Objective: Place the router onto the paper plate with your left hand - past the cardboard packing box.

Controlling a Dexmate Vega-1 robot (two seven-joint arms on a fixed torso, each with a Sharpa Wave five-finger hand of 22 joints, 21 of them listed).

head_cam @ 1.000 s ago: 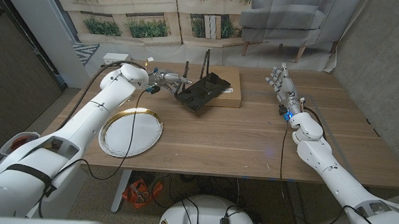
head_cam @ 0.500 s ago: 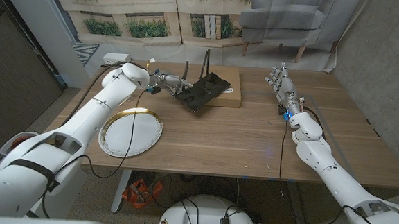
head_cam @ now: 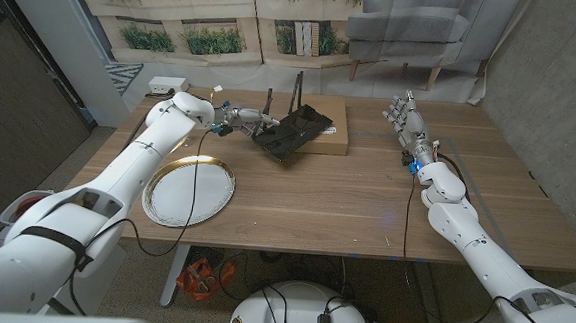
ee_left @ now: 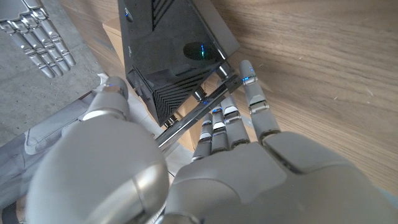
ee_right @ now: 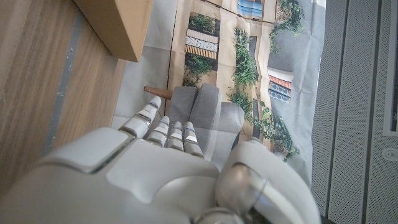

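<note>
— Where's the router (head_cam: 292, 132)?
— Tilted up at the near edge of the cardboard packing box (head_cam: 326, 127), antennas upright — the left robot hand (head_cam: 243, 118) holds it at its left end, fingers (ee_left: 260, 115) along its underside.
— And the paper plate (head_cam: 188, 190)?
— On the tabletop (head_cam: 346, 200), nearer the robot, well apart from the router.
— The right robot hand (head_cam: 405, 117)?
— Upright, fingers apart, holding nothing.

wall: planter backdrop (head_cam: 207, 16) | seat: grey armchair (head_cam: 417, 24) (behind table) | floor: grey
</note>
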